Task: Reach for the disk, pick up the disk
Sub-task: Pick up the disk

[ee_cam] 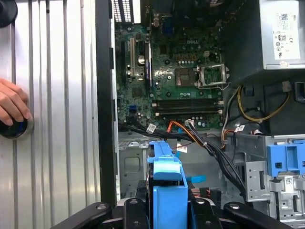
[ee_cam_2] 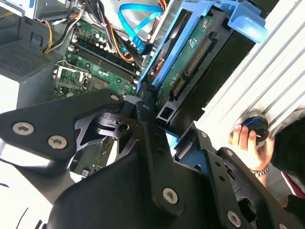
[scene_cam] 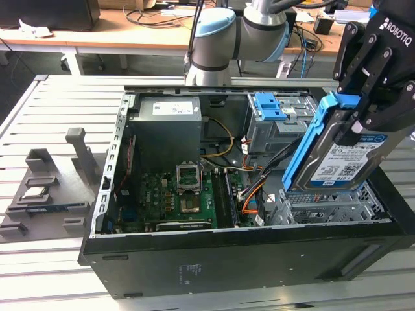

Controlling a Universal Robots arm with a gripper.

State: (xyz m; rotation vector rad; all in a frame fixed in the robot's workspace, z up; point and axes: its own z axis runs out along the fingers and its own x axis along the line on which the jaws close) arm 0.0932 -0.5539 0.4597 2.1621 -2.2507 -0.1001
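Progress is looking nearly complete: the hand (scene_cam: 363,113) is grasping the disk (scene_cam: 340,159) by its blue rails, and the disk is hanging tilted in the air above the metal drive cage (scene_cam: 324,206) at the exterior view's right, clear of the open computer case (scene_cam: 194,259). Judging by this, the reach is done and the pickup is done too, since the disk is sitting in no slot. In the first wrist view the black fingers (ee_cam: 102,210) are closing on either side of the blue rail (ee_cam: 167,191), and in the second wrist view the underside of the disk (ee_cam_2: 190,62) with its green circuit board is showing beyond the hand.

Inside the case, the motherboard (ee_cam: 167,81) is lying with its processor socket (ee_cam: 209,75) open, the grey power supply (scene_cam: 167,123) is sitting at the back, and orange and black cables (scene_cam: 249,194) are running across the middle. A second blue bracket (scene_cam: 269,105) is sitting in the upper drive bay. On the slatted tabletop (scene_cam: 52,272) at the exterior view's left, a grey holder (scene_cam: 48,188) is carrying a small square chip (scene_cam: 35,192).

A person's hand (ee_cam: 12,102) is resting on a round knob (ee_cam: 14,130) beside the case.
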